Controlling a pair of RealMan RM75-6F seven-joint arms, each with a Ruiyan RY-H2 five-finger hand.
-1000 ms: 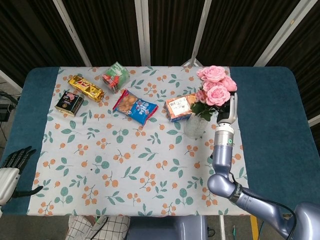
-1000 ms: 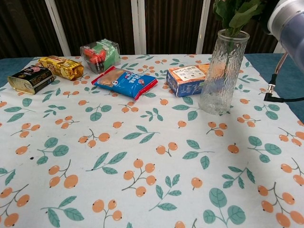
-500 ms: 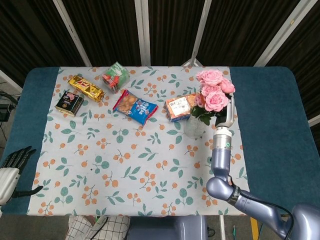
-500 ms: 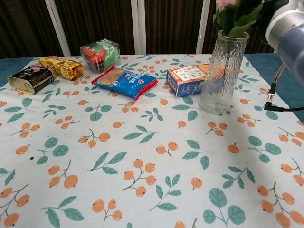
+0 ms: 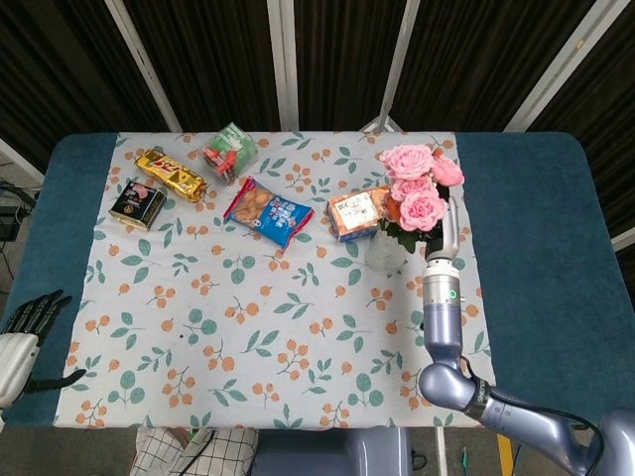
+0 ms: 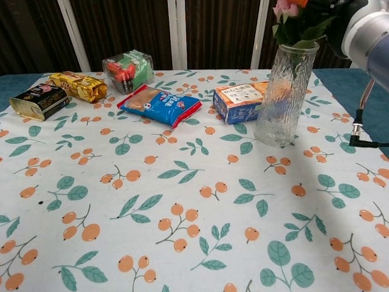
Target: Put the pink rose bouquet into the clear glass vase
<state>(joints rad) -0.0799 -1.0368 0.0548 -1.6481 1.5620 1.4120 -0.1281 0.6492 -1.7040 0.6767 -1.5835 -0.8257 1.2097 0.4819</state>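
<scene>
Roses stand in the vase, far right of the counter, just right of the orange box. In the chest view the stems run down inside the glass, leaves crowding the rim; how deep the stems have seated is hard to read through the ribbed wall. Long axis of the bouquet is near vertical, in line with the vase. Right arm reaches up from the near edge to a point directly right of the blooms. The right robot hand itself is hidden behind flowers and forearm in the head view and cut off at the frame edge in the chest view, so I cannot tell whether it grips the stems or has let go. Left robot hand lies at the near-left corner, well apart from everything, holding nothing, fingers spread. The right arm is by far the nearer. In the next move the hand must clear to the right without dragging the blooms or tipping the tall, narrow vase. Blue bag, gold pack, green box and tin sit to the left, out of the way.
</scene>
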